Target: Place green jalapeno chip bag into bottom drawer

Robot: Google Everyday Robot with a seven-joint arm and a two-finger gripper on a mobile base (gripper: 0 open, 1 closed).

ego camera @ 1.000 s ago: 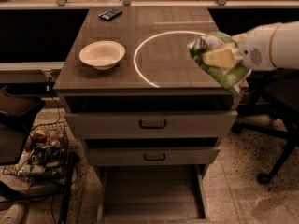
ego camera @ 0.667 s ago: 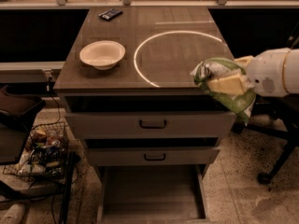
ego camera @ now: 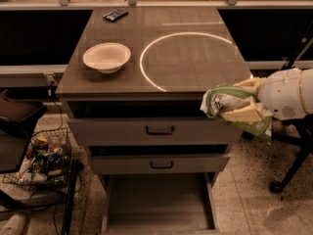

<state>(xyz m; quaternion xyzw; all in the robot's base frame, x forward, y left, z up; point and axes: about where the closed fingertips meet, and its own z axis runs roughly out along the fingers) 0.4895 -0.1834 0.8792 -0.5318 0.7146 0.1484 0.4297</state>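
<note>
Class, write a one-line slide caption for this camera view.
The gripper holds the green jalapeno chip bag by the front right corner of the cabinet, up and right of the open bottom drawer.

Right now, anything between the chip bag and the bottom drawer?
Nothing visible blocks it. The gripper holds the green jalapeno chip bag off the right front corner of the cabinet, above and right of the open bottom drawer. The two upper drawers, slightly pulled out, overhang its rear; approach from the front.
</note>
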